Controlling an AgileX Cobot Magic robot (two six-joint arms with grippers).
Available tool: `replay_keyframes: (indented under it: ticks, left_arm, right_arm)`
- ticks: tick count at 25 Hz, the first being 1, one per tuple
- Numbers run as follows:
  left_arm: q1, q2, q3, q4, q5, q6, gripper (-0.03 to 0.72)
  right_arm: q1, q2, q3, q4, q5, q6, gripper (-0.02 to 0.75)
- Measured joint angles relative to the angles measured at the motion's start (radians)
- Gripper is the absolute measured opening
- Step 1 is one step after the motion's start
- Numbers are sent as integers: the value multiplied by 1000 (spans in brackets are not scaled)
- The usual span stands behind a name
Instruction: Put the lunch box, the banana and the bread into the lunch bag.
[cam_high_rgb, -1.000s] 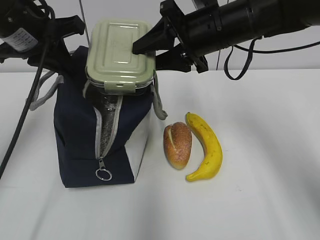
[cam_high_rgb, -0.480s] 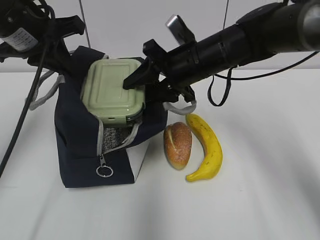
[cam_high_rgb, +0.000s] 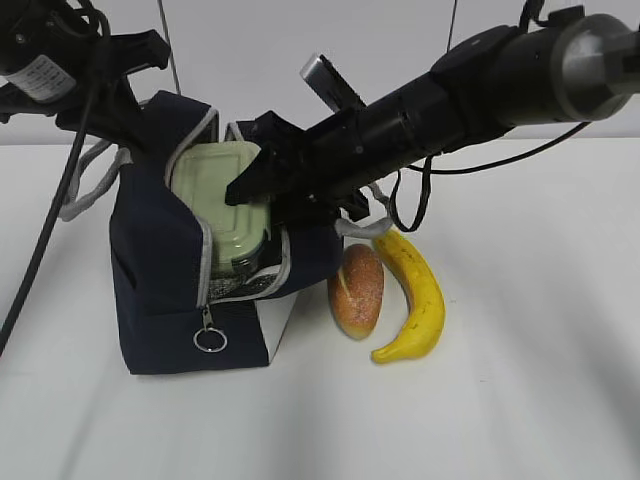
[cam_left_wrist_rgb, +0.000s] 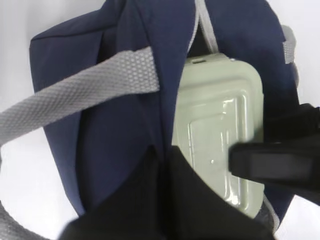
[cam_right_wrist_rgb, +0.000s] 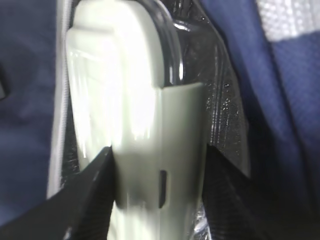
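White table (cam_high_rgb: 520, 400), pale wall (cam_high_rgb: 260, 40) behind.

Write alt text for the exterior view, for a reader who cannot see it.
The right gripper holds a pale green lunch box tilted partway into the open top of a navy lunch bag on a white table. The left gripper pinches the bag's left edge. A bread roll and a banana lie right of the bag.

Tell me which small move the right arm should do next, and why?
Probably lower a little more, then release. The right tool grips the lunch box, which stands tilted and only partly inside the open bag. The bread and banana lie on the table.
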Motion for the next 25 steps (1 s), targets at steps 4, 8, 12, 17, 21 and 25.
replay_keyframes:
  ticks: [4,8,12,17,21,25]
  left_arm:
    - [0,0,0,0,-2,0,0]
    - [0,0,0,0,-2,0,0]
    - [0,0,0,0,-1,2,0]
    - [0,0,0,0,-1,3,0]
    - [0,0,0,0,1,4,0]
    - [0,0,0,0,1,4,0]
  right_arm:
    - [1,48,-5,45,-2,0,365]
    - [1,89,-9,92,-10,-9,365]
    - [1,114,-10,133,-20,-33,365]
    - [1,158,-16,153,-28,-37,365]
    - [2,168,-16,156,-49,-37,365]
    - [4,168,-19,157,-82,-37,365]
